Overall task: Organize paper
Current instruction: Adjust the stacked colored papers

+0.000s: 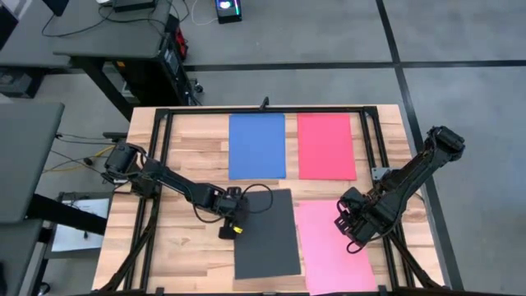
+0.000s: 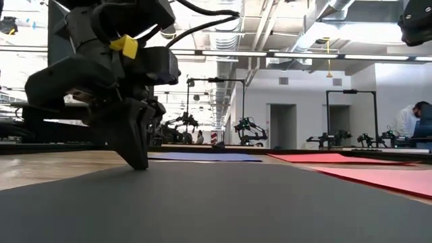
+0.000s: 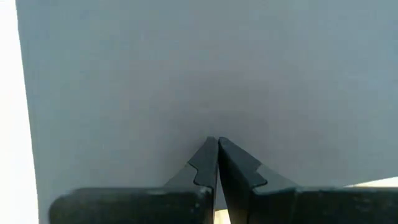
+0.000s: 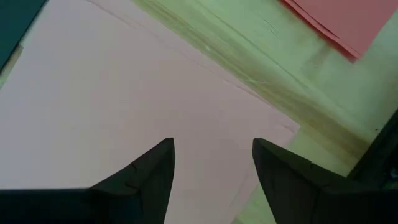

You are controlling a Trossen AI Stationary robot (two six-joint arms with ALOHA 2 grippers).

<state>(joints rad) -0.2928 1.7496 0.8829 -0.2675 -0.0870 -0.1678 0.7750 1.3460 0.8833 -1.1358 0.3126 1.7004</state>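
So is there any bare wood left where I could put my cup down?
Yes: the wide strip of table left of the blue sheet, and the near-left corner beside the dark sheet. The right half is crowded: red sheet, pink sheet, and the right tool over it.

Blue (image 1: 257,145), red (image 1: 326,145), grey (image 1: 265,233), pink (image 1: 335,245) sheets flat.

Floor: grey floor (image 1: 329,33) crossed by dark seams.
Furniture: dark metal workbench (image 1: 99,45) beyond the light wooden table (image 1: 197,140).
Ceiling: long strip lights (image 2: 304,55) and exposed ducts.
Walls: white, with a doorway (image 2: 279,125).
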